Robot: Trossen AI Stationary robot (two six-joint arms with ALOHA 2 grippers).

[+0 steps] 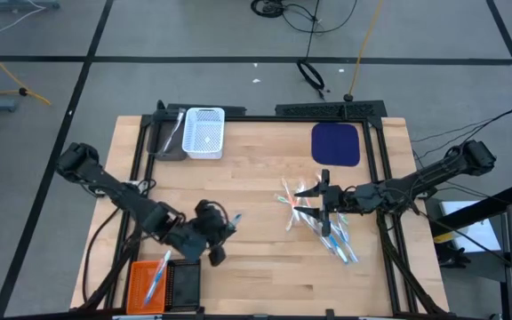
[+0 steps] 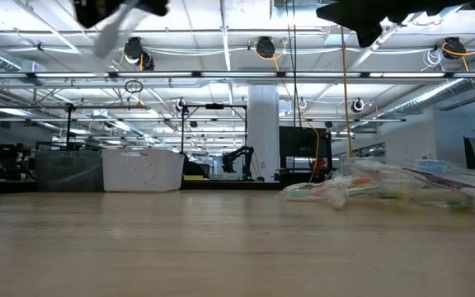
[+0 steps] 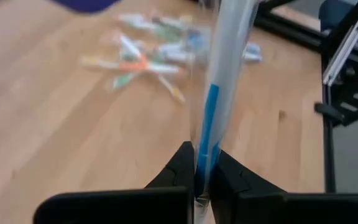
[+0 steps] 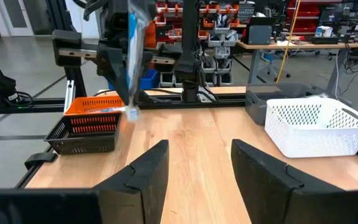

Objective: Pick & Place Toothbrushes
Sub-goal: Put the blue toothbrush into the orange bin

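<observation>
a: what colours are showing on the pale wood-grain table (image 1: pixel 256 258)?

b: the white basket (image 1: pixel 204 133) is showing a pattern of small holes in its walls, and a grey basket (image 1: pixel 167 140) is sitting beside it. a dark navy pad (image 1: pixel 336 144) is lying plain, without pattern.

a: and the near corner?

b: an orange basket (image 1: pixel 146 284) is glowing next to a black basket (image 1: pixel 183 284), both slatted.

a: the toothbrushes (image 1: pixel 318 218)?

b: they are mixing white, pink, green, orange and blue. the toothbrush in clear wrap (image 3: pixel 211 118) is showing a bright blue handle, pinched between the black fingers of the left gripper (image 3: pixel 199 180).
</observation>
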